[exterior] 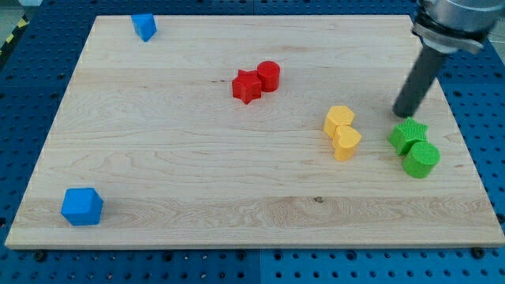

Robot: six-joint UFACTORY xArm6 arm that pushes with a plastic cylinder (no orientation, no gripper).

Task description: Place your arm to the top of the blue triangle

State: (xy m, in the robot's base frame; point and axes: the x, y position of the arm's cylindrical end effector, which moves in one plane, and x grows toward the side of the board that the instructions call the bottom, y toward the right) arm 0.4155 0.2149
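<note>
The blue triangle (144, 26) lies near the board's top left corner. My tip (402, 115) rests on the board at the view's right, far from the triangle, just above the green star (408, 135). A blue cube (82, 207) sits at the bottom left.
A red star (247, 86) and a red cylinder (268, 76) touch near the top middle. A yellow hexagon (339, 120) and a yellow heart (346, 143) sit right of centre. A green cylinder (421, 159) lies below the green star. The wooden board (197, 173) lies on a blue pegboard.
</note>
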